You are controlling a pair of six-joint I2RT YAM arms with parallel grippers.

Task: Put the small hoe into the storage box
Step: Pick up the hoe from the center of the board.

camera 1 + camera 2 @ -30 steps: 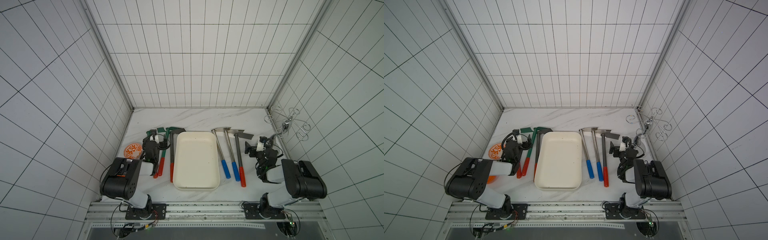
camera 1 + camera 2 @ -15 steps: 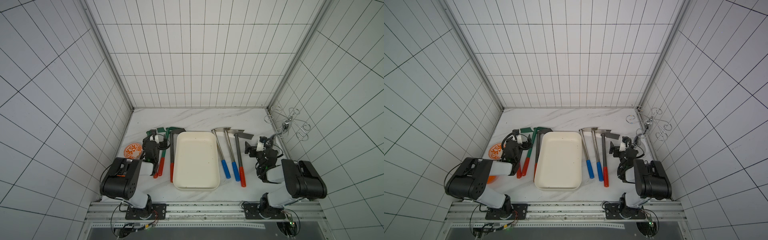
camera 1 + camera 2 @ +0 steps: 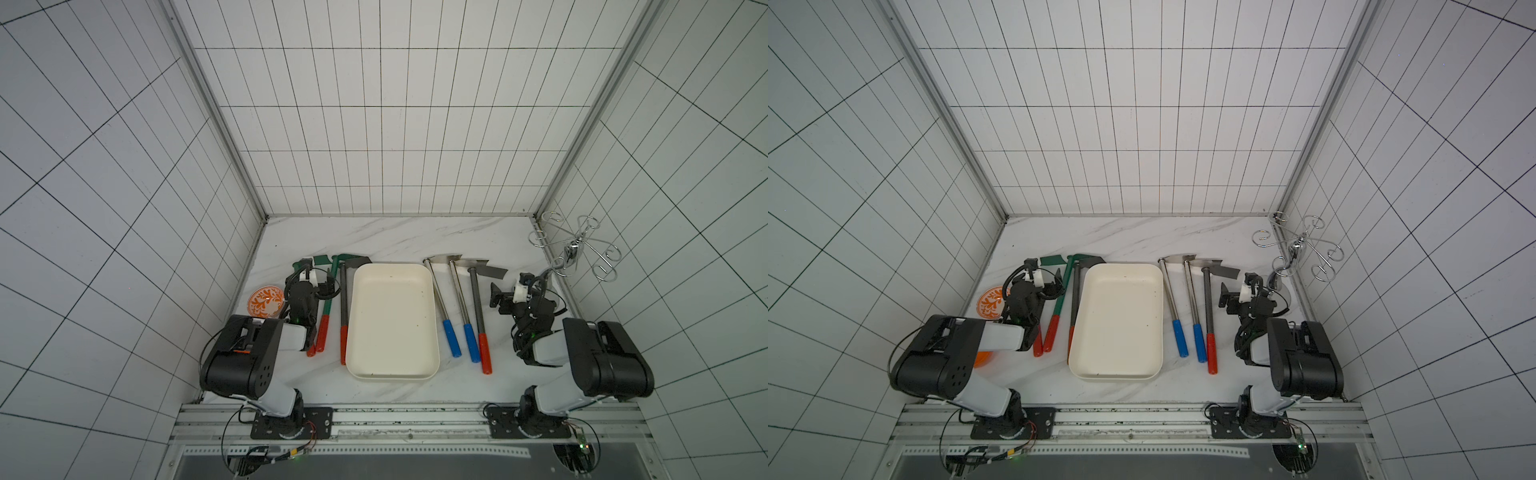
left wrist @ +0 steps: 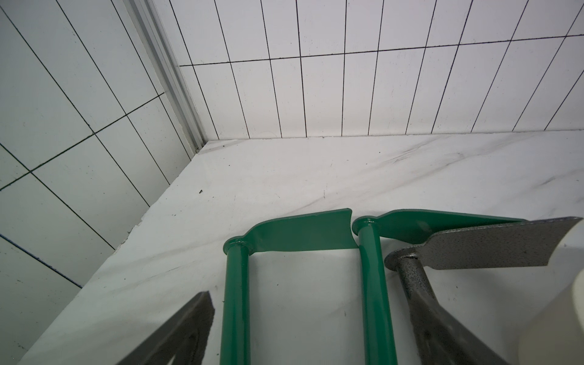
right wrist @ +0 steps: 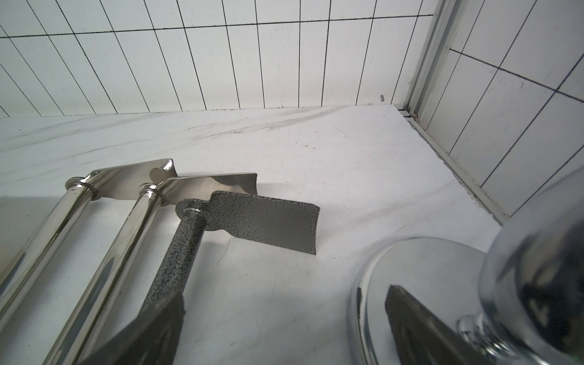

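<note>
Cream plastic, the storage box (image 3: pixel 392 320) lies mid-scene on the tabletop (image 3: pixel 395 237). Left of it I see green hoes (image 4: pixel 374 284) and a dark grey hoe (image 3: pixel 343 307). Right of it lie chrome hoes (image 3: pixel 439 299) and a speckled hoe (image 3: pixel 477 307). All are outside the box. The left jaws stand released above the green shafts. The right jaws stand released beside the speckled hoe, grasping nothing.

Centre: a cream-white shallow rectangular plastic tray (image 3: pixel 392 320) is set on a white marble tabletop (image 3: pixel 395 237).
Left: three red-gripped hoes (image 3: pixel 322 336) are partly covered by the left gripper (image 3: pixel 318 272), jaws spread.
Right: three metal-shafted hoes (image 3: pixel 450 338) are flanked by the right gripper (image 3: pixel 511 284), jaws spread.
</note>
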